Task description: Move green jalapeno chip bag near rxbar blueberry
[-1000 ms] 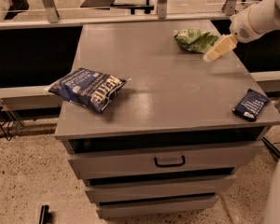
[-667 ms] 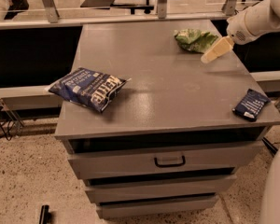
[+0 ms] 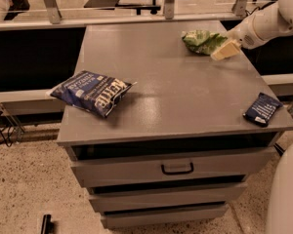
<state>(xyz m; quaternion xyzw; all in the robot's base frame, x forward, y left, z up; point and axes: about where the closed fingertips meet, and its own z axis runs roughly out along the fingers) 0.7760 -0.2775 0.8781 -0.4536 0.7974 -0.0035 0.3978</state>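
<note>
The green jalapeno chip bag (image 3: 201, 41) lies crumpled at the far right of the grey cabinet top (image 3: 171, 87). My gripper (image 3: 224, 50), on a white arm coming in from the upper right, sits just right of the bag, its pale fingers against the bag's right edge. The rxbar blueberry (image 3: 262, 109) is a small dark navy wrapper lying flat at the near right edge of the top, well in front of the gripper.
A larger dark blue chip bag (image 3: 92, 92) lies at the near left of the top. The cabinet has drawers with a handle (image 3: 177, 168) below. A rail (image 3: 136, 21) and chairs stand behind. A white robot part (image 3: 285, 194) fills the lower right corner.
The gripper has shifted slightly left and down toward the green bag. The bags and the bar have not moved.
</note>
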